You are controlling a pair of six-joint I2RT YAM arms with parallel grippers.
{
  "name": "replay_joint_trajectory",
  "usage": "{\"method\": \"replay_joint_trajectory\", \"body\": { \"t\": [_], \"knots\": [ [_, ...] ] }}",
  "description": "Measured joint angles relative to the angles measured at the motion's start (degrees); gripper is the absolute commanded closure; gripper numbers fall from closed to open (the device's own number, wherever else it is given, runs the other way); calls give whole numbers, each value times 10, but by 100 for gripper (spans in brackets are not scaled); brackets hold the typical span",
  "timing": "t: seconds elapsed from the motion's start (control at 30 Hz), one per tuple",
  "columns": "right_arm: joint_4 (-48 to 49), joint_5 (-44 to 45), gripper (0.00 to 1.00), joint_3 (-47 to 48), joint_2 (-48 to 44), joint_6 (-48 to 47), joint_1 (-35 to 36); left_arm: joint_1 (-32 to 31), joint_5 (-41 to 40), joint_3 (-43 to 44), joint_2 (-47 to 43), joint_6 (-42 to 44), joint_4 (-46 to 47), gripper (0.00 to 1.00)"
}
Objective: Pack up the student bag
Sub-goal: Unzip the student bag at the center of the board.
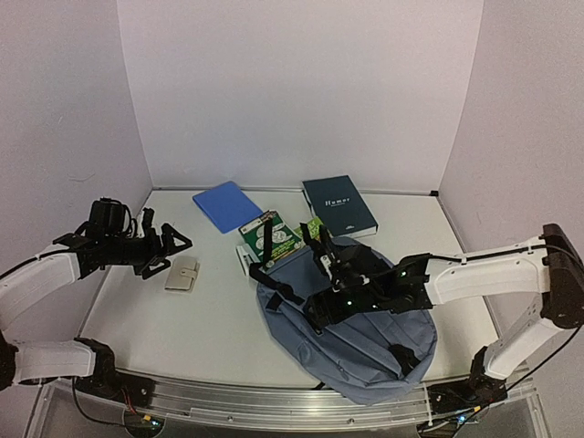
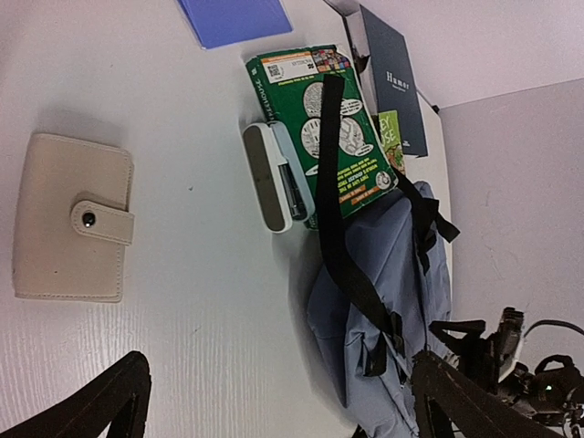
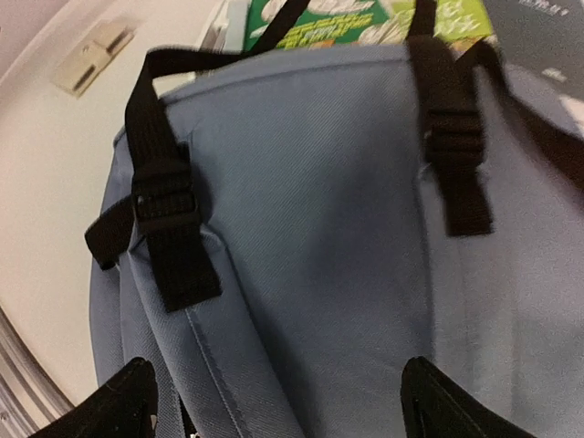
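Observation:
The student bag (image 1: 360, 351) is a slate-blue backpack lying flat at the front right of the table, straps up. My right gripper (image 1: 330, 266) hovers over its upper part, open. In the right wrist view its fingertips (image 3: 105, 406) stand wide apart above the bag (image 3: 319, 237), with nothing between them. My left gripper (image 1: 176, 245) is open at the left, above a cream wallet (image 1: 182, 274). From the left wrist the bag (image 2: 379, 274) lies right of the gripper (image 2: 283, 411). One black strap (image 2: 333, 182) crosses a green book (image 2: 351, 173).
The green book (image 1: 274, 239) lies at the bag's top edge beside a white case (image 2: 269, 178) and a light green booklet (image 2: 391, 137). Behind them lie a dark blue book (image 1: 339, 205) and a blue notebook (image 1: 226, 205). The wallet (image 2: 73, 219) sits far left.

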Motion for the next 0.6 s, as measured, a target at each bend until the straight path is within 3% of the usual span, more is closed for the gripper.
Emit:
{"method": "replay_joint_trajectory", "body": {
  "t": [0.43, 0.6],
  "knots": [
    [49, -137, 52, 24, 81, -56, -23, -98, -29, -16, 59, -51, 69, 0],
    [49, -155, 93, 33, 103, -81, -23, -130, -37, 0, 106, -55, 79, 0]
  ]
}}
